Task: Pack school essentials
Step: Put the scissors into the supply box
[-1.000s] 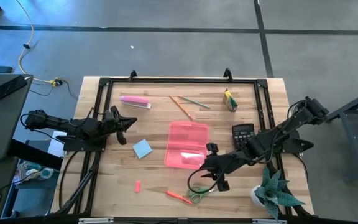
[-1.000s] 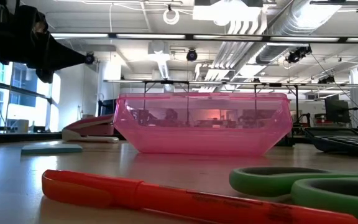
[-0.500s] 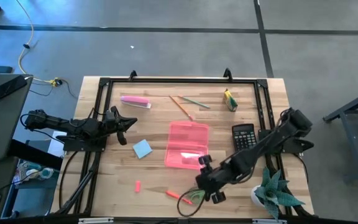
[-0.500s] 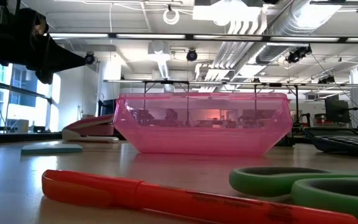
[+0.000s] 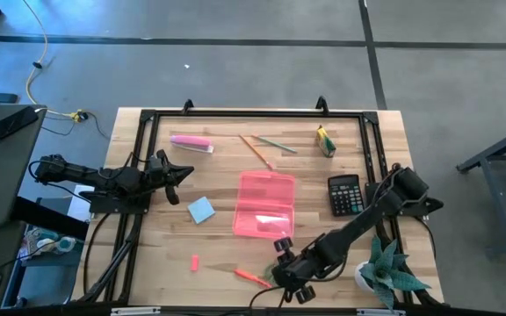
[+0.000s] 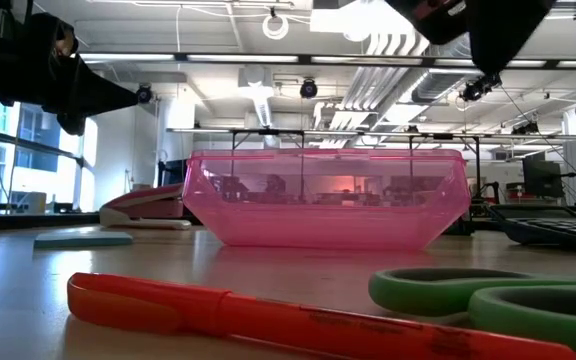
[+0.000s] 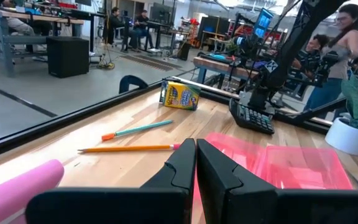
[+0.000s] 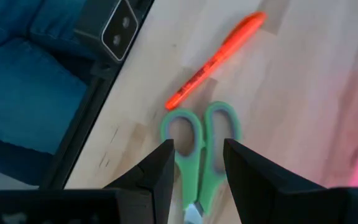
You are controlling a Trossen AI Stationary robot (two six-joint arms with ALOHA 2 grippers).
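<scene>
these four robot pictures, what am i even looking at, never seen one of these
It is one moment seen by four cameras: one overhead, one at table height, and one on each arm's wrist. Two dark robot arms work at a wooden table.

The left tool is shut and empty, waiting at the table's left side. The right tool is open above the green-handled scissors, which lie beside an orange-red pen near the front edge. It holds nothing.

Also on the table: an open pink case in the middle, a light-blue note pad, a tiny red piece, two thin pencils, a small yellow-green box, a pink bar, a black calculator and a potted plant.
</scene>
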